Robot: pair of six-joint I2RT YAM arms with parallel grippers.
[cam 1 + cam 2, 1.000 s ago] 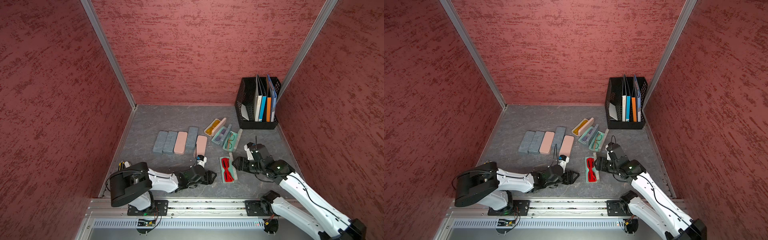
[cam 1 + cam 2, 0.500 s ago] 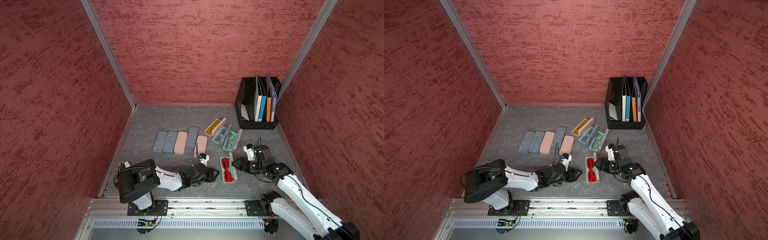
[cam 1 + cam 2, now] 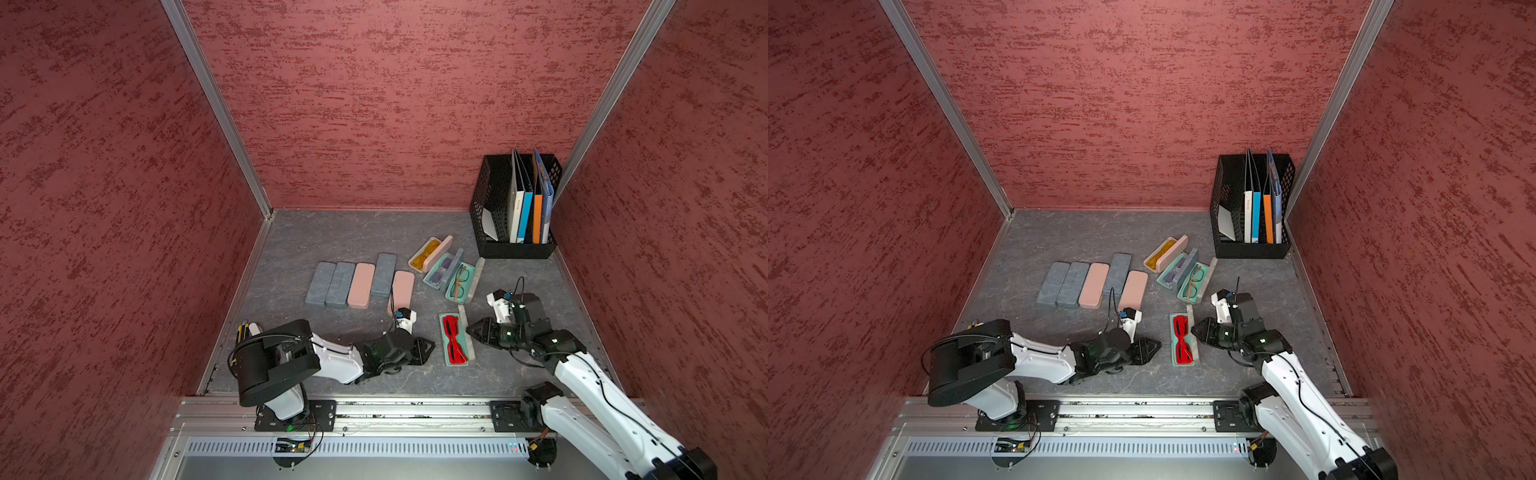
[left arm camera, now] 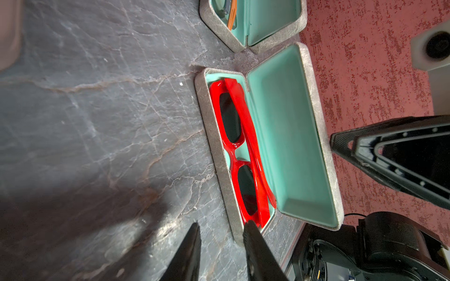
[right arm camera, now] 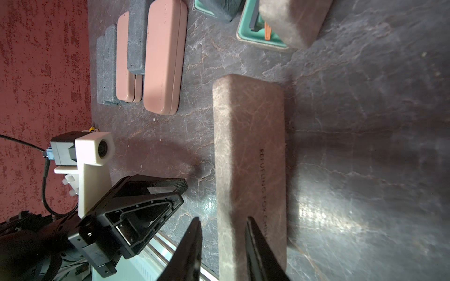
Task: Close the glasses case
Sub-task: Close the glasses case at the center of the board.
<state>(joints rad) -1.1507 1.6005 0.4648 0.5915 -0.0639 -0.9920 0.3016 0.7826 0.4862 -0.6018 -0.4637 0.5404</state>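
Down at the front of the grey table (image 3: 332,232), my left gripper (image 3: 431,347) sits just left of the open glasses case (image 4: 292,146), jaws slightly apart with nothing between them. Red sunglasses (image 3: 454,338) lie in the teal tray, and the lid is propped up along the case's right side. My right gripper (image 3: 470,330) is just beside the lid's outside, jaws also a bit apart, gripping nothing.
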